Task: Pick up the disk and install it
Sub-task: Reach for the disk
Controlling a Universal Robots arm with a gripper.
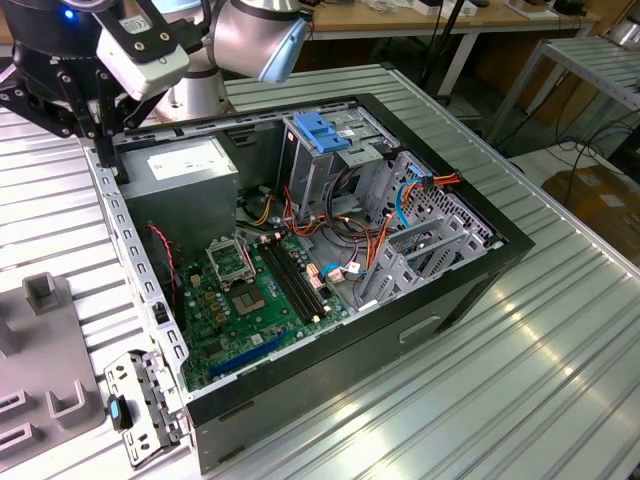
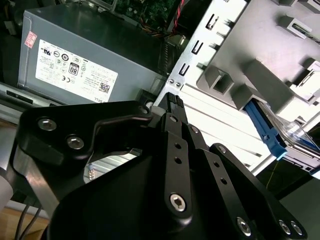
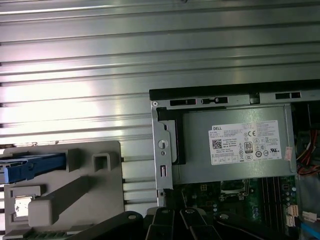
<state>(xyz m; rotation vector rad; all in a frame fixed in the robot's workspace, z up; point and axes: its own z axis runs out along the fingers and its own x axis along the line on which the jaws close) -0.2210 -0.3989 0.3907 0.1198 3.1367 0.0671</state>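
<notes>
Ribbed metal tabletop [image 3: 150, 50] holds blocky grey fixture [image 3: 95, 200] cradling the blue-railed disk [image 3: 32, 167].

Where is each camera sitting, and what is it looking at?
Exterior view: off the arm, high up, looking down slantwise into the open computer case; arm and gripper show at the exterior view's left.
First wrist view: on the arm, looking straight down past the gripper at the power supply, table and disk.
Second wrist view: on the arm, looking slantwise along the gripper at the power supply and disk.
Shared: both wrist views show gripper, power supply, disk.
</notes>
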